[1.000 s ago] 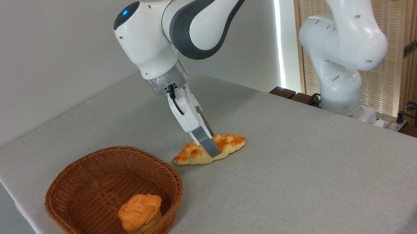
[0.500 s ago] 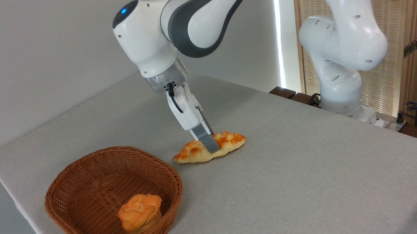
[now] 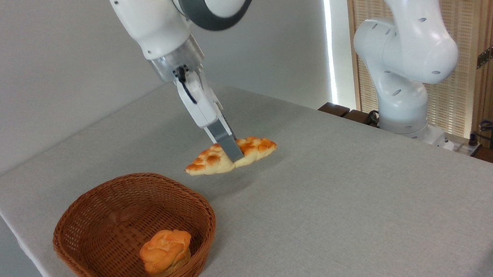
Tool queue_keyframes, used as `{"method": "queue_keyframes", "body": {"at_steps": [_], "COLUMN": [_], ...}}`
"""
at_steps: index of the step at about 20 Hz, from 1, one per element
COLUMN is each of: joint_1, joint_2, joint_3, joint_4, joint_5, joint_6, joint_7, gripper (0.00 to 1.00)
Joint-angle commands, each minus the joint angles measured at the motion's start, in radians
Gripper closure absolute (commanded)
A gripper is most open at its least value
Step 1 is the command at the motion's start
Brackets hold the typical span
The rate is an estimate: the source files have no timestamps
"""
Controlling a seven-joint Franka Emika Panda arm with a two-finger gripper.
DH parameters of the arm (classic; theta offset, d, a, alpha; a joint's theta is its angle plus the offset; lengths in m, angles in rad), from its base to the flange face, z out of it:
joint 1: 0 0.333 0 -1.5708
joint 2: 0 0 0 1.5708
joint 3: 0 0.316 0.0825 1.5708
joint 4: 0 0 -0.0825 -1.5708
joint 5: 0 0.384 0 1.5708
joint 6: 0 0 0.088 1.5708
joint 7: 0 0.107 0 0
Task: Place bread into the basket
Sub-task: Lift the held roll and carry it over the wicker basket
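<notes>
With the gripper (image 3: 231, 152) clenched on the bread (image 3: 230, 155), seemingly mid-loaf, carry it level over the basket (image 3: 102, 269) near the table's (image 3: 355, 219) front-left corner, clearing the bun (image 3: 165, 252).

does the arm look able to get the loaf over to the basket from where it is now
Probably yes. The gripper is shut on the braided loaf, held clear of the table, and nothing stands between it and the basket. The small bun sits at the near side, leaving bare floor inside.
</notes>
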Motion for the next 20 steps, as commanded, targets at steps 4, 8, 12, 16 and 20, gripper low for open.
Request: {"method": "queue_keyframes", "body": {"at_steps": [4, 8, 12, 16, 20], "joint_1": [0.003, 0.006, 0.005, -0.009, -0.009], "joint_2": [0.1, 0.236, 0.379, 0.436, 0.479], "joint_3": [0.101, 0.112, 0.103, 0.091, 0.039], "joint_4": [0.252, 0.439, 0.599, 0.61, 0.605], "joint_5": [-0.127, -0.207, -0.22, -0.213, -0.182], "joint_6": [-0.038, -0.026, -0.012, 0.114, 0.189], "joint_7": [-0.071, -0.171, -0.295, -0.399, -0.447], "gripper": [0.58, 0.56, 0.56, 0.42, 0.27]}}
